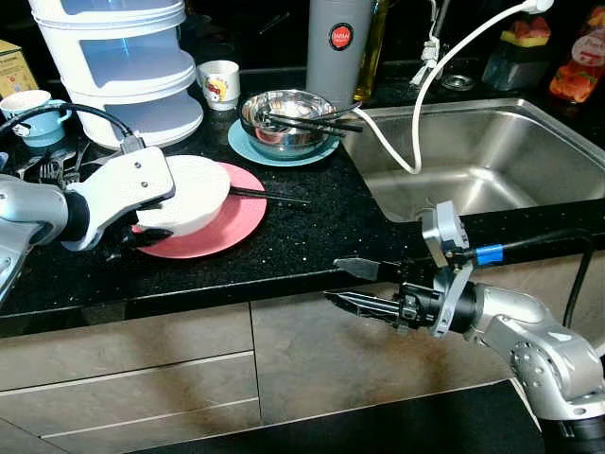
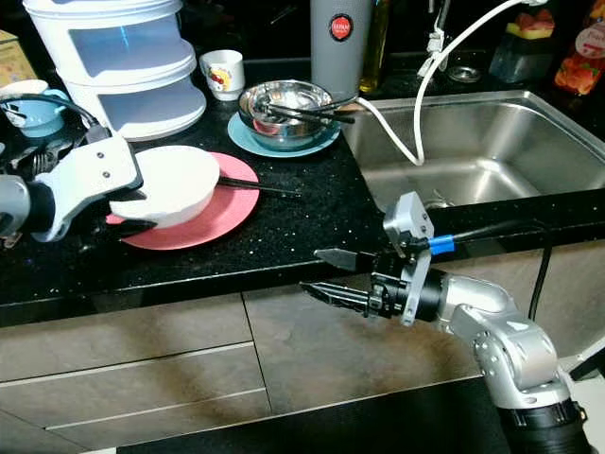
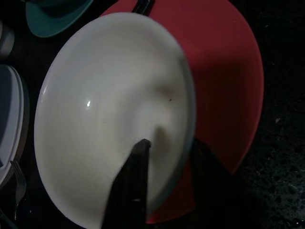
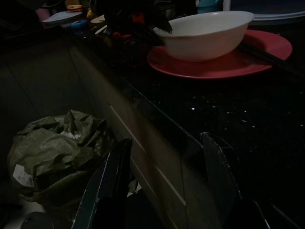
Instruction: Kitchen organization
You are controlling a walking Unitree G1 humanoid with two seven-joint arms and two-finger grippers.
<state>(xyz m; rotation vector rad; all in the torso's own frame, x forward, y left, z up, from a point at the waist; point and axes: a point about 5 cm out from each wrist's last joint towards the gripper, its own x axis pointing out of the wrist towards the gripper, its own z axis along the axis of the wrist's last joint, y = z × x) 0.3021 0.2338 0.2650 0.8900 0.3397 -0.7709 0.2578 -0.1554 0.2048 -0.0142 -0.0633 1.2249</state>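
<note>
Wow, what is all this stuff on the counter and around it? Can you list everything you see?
White bowl: one, white, on the pink plate.
Pink plate: one, pink, on the black counter.
Chopsticks: a dark pair, lying on the plate's rim.
Steel bowl: one, silver, on a teal plate, chopsticks inside.
Cup: one, white, behind the plates.
Stacked container: one, white, at the back left.
Sink: one, steel, to the right, with a white hose.
Rubbish bag: one, green, on the floor.
Left gripper: fingers astride the white bowl's rim.
Right gripper: open, before the cabinet front.
</note>
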